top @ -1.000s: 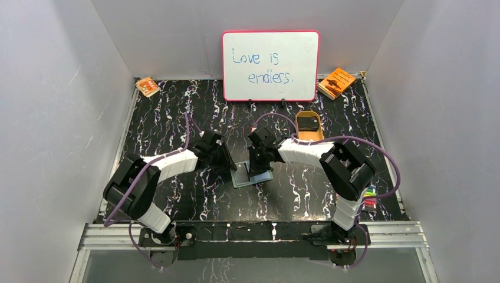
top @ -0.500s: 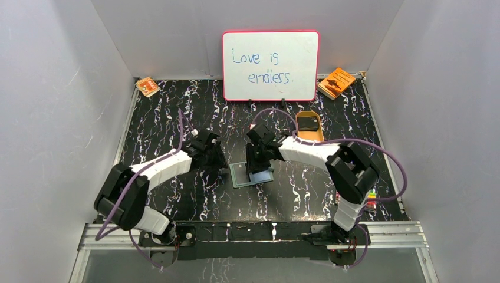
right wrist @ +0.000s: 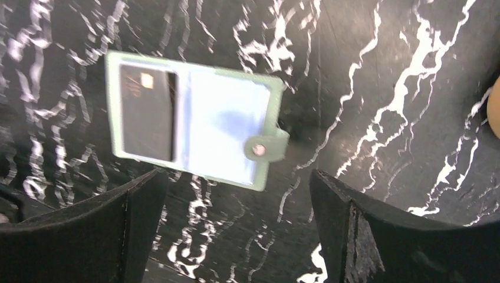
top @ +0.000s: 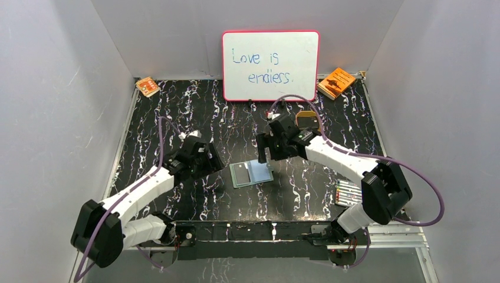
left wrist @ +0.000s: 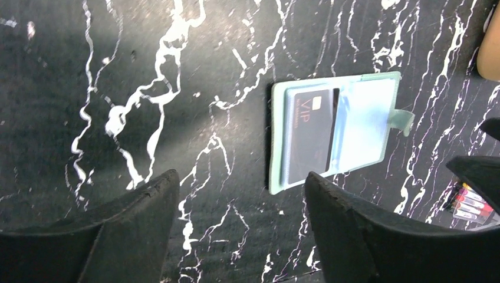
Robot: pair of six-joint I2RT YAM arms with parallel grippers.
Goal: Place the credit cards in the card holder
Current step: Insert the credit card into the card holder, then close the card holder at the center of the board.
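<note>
The card holder (top: pixel 252 174) lies open and flat mid-table, grey-green at the rim and pale blue inside. One dark credit card (left wrist: pixel 309 135) marked VIP sits in its left pocket; the right wrist view shows that card (right wrist: pixel 147 112) too. My left gripper (top: pixel 215 162) hovers just left of the holder, open, with nothing between its fingers (left wrist: pixel 147 206). My right gripper (top: pixel 264 154) hangs above the holder's far edge, also open and empty. In both wrist views the card holder (left wrist: pixel 359 118) (right wrist: pixel 224 127) lies beyond the fingertips, untouched.
A tan oval tray (top: pixel 307 119) stands behind the right arm, partly hidden by it. Orange booklets lie at the back left (top: pixel 148 86) and back right (top: pixel 336 82). A whiteboard (top: pixel 270 65) leans on the rear wall. Coloured markers (top: pixel 348 192) lie near the right arm's base.
Both grippers opened and drew back from the holder, the left toward the near left, the right toward the far right. The card stayed in the holder.
</note>
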